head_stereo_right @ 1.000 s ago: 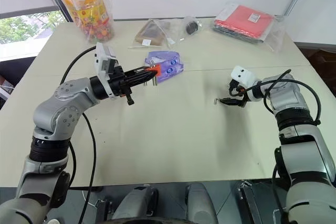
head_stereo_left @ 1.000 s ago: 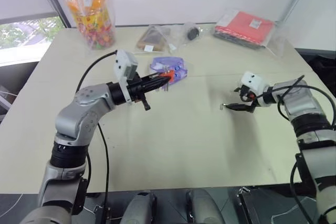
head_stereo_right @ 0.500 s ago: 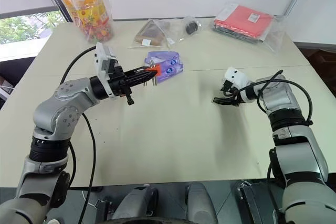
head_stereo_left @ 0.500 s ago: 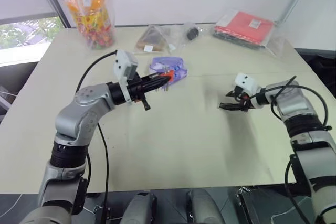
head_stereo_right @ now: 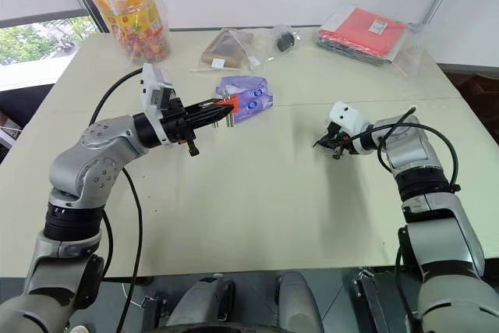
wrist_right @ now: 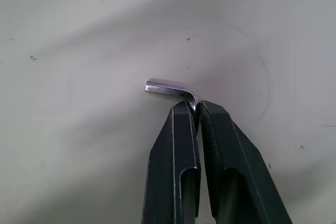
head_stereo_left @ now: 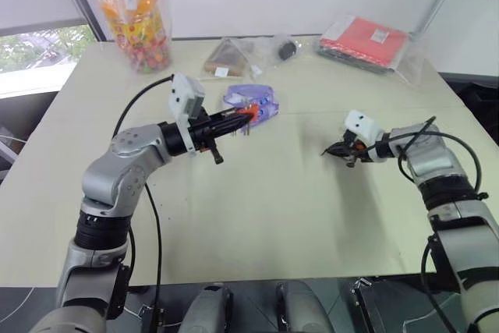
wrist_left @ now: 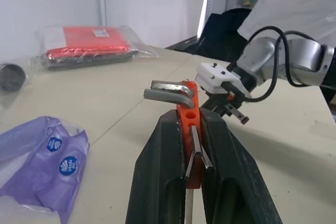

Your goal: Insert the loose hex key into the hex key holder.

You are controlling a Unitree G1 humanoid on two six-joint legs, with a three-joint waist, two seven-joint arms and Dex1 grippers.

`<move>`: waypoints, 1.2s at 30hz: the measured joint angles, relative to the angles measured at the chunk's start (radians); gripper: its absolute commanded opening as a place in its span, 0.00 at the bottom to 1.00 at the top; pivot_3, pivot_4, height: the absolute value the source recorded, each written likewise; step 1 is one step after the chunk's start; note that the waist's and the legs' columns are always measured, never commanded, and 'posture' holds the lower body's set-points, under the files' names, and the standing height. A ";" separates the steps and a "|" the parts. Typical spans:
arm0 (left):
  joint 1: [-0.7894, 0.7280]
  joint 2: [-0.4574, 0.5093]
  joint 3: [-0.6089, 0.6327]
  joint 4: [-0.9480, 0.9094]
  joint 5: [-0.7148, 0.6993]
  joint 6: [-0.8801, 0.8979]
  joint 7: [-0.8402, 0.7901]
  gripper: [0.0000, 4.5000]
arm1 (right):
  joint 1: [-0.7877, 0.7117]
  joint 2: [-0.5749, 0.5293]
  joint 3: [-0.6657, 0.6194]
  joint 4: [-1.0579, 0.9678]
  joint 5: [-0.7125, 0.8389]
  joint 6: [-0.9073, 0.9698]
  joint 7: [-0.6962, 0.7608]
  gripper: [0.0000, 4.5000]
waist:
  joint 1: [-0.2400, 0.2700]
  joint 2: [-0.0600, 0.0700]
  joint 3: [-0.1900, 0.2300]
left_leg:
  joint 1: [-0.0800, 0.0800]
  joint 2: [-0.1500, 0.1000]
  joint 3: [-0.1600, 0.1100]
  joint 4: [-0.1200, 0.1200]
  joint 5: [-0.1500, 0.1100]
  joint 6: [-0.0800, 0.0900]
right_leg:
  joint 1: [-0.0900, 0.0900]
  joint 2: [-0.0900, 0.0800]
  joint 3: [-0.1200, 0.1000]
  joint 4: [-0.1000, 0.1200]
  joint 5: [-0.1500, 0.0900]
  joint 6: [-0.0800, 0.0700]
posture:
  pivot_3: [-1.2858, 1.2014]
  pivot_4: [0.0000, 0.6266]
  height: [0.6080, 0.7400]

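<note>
The right gripper is clamped on the loose hex key, its two black fingers pinched tight on the key's long leg right at the bend, with the short leg jutting out sideways past the fingertips. From the head camera that gripper sits low over the pale table, on the robot's right side, angled down and toward the middle.

Over on the left, the left gripper is closed around the hex key holder, the orange-red block squeezed between its fingers and held up off the table, with a couple of grey keys sticking out of the block's top and bending off to one side. Holder and loose key are well apart, with open tabletop between them.

Just past the holder lies a purple packet. Along the far edge sit a bag of colourful sweets, a brown triangular packet and a flat red packet in clear plastic.
</note>
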 measured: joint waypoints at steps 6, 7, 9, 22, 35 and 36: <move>-0.028 0.002 0.003 0.032 0.001 -0.003 0.000 0.00 | 0.013 0.174 -0.135 -0.179 0.023 -0.211 -0.399 0.00 | -0.001 0.000 0.000 | -0.002 0.000 0.000 -0.001 0.000 0.000 | -0.003 0.000 0.000 0.001 0.000 0.000 | 0.52 0.24 1.00; -0.033 0.002 0.003 0.041 0.001 -0.003 -0.001 0.00 | 0.013 0.204 -0.149 -0.231 0.031 -0.214 -0.436 0.00 | 0.000 0.000 0.000 | -0.002 0.000 0.000 -0.001 0.000 0.000 | -0.003 0.000 0.000 0.001 0.000 0.000 | 0.52 0.24 1.00; -0.045 0.002 0.003 0.057 0.002 -0.005 -0.001 0.00 | 0.016 0.269 -0.162 -0.341 0.061 -0.197 -0.497 0.00 | 0.000 0.000 0.000 | -0.002 0.000 -0.001 -0.001 0.000 0.000 | -0.003 0.000 0.000 0.001 0.000 0.000 | 0.52 0.24 1.00; -0.098 -0.009 -0.002 0.111 0.037 -0.033 -0.003 0.00 | 0.076 0.636 -0.191 -0.762 0.359 0.055 -0.691 0.00 | -0.002 0.001 0.000 | -0.002 -0.001 -0.003 -0.001 0.000 0.000 | -0.003 0.001 -0.001 0.001 0.000 0.000 | 0.52 0.24 1.00; -0.125 -0.028 -0.002 0.137 0.048 -0.039 -0.005 0.00 | 0.112 0.669 -0.097 -0.770 0.347 -0.020 -0.681 0.00 | -0.025 0.001 0.000 | -0.002 -0.001 -0.004 -0.002 0.000 0.000 | -0.003 0.001 -0.001 0.002 0.000 0.000 | 0.52 0.24 1.00; -0.125 -0.028 -0.002 0.137 0.048 -0.042 -0.006 0.00 | 0.111 0.669 -0.092 -0.770 0.346 -0.025 -0.680 0.00 | -0.025 0.001 0.000 | -0.002 -0.001 -0.004 -0.002 0.000 0.000 | -0.003 0.001 -0.001 0.002 0.000 0.000 | 0.52 0.24 1.00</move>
